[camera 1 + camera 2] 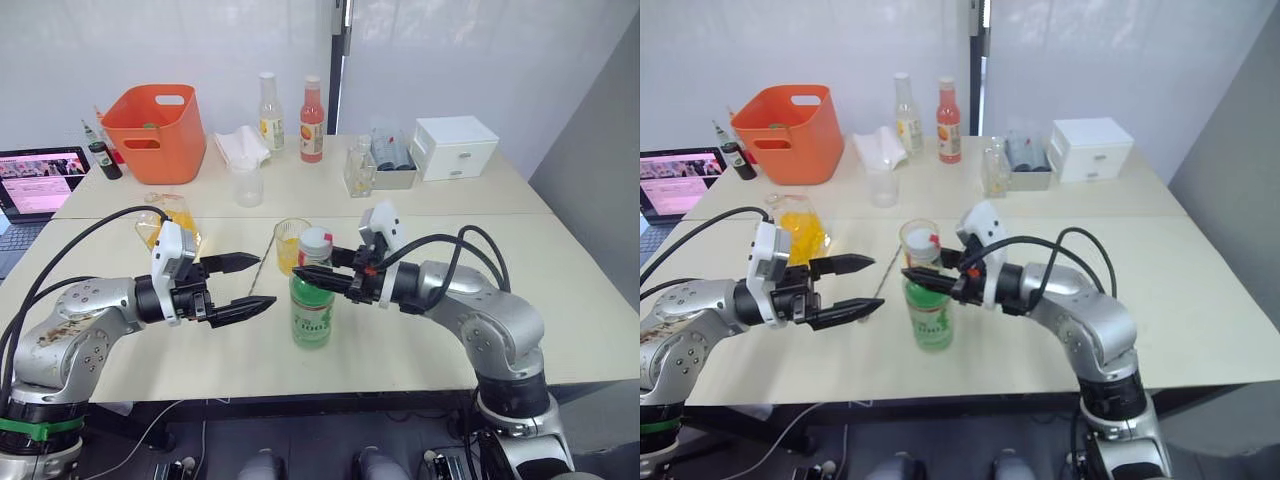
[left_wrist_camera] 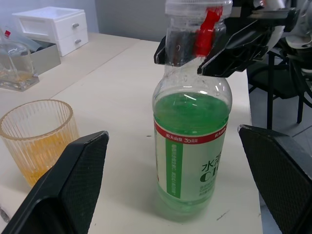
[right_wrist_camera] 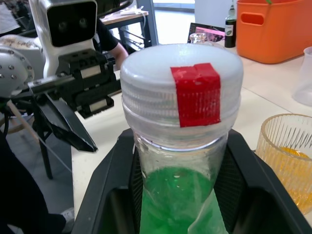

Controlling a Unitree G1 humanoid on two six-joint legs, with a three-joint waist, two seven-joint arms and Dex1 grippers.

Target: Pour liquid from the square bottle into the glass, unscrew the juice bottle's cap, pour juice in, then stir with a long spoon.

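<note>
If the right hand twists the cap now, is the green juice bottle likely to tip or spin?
The juice bottle is tall, narrow and mostly full, so probably bottom-heavy but tippable. The left hand is open beside it, not bracing it, so it may spin. The right hand straddles its neck below the cap.

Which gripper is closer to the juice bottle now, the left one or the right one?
Right. The right gripper has its fingers around the juice bottle neck, under the cap. The left gripper is open beside it, apart.

Juice bottle (image 1: 312, 310) upright near the table's front edge, green liquid, white label, neck clear above the fill. Cap (image 3: 181, 87) on, white with a red patch. Glass (image 1: 291, 244) just behind it, ribbed, orange-yellow liquid low inside. Square bottle (image 1: 168, 219) at the back of the table.
</note>
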